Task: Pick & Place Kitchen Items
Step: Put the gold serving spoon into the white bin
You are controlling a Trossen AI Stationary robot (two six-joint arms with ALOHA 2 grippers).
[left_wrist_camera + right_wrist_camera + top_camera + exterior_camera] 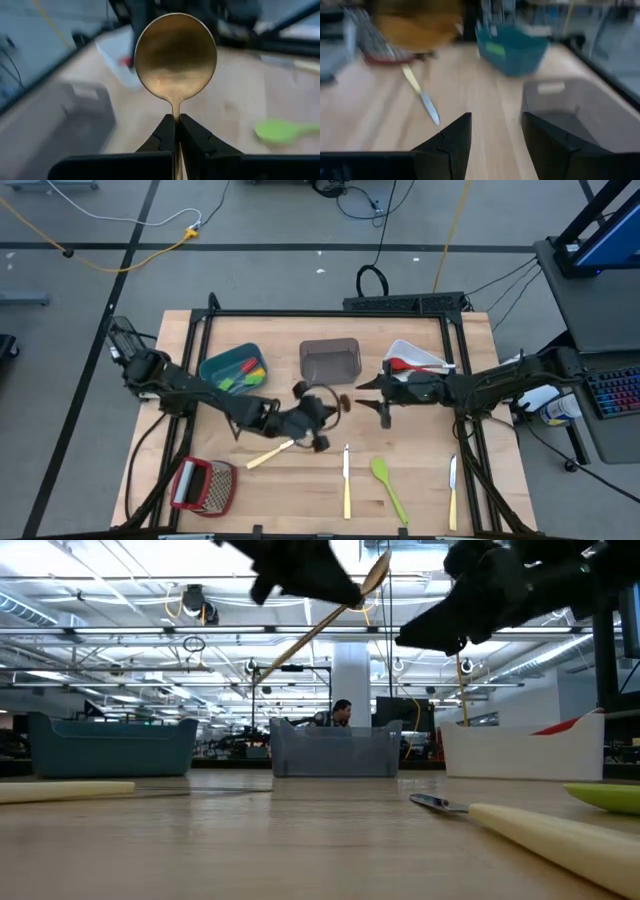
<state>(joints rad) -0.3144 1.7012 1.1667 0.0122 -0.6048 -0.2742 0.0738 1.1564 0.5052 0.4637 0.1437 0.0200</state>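
A gold spoon (175, 52) hangs over the middle of the table, my left gripper (326, 414) shut on it. In the low view the spoon (340, 610) slants, bowl uppermost. My right gripper (495, 135) stands open, holding nothing, above the table right of the spoon (366, 390), between the grey bin (330, 358) and the white bin (415, 360). Three cream-handled knives (346, 480) (452, 492) and a green spatula (388, 485) lie flat near the front edge. My left gripper pinches the spoon's neck (175, 116), just below the bowl, between its two fingers. The bowl sticks out past the fingertips and the handle runs back between them. The spoon is lifted clear of the table and tilted, its handle end (262, 680) lowest.
A teal bin (232, 367) at the back left holds green, yellow and red utensils. The white bin holds a red spatula (400, 364). A red-framed grater (203, 485) lies at the front left. Bare wood shows between the bins and the front row of utensils.
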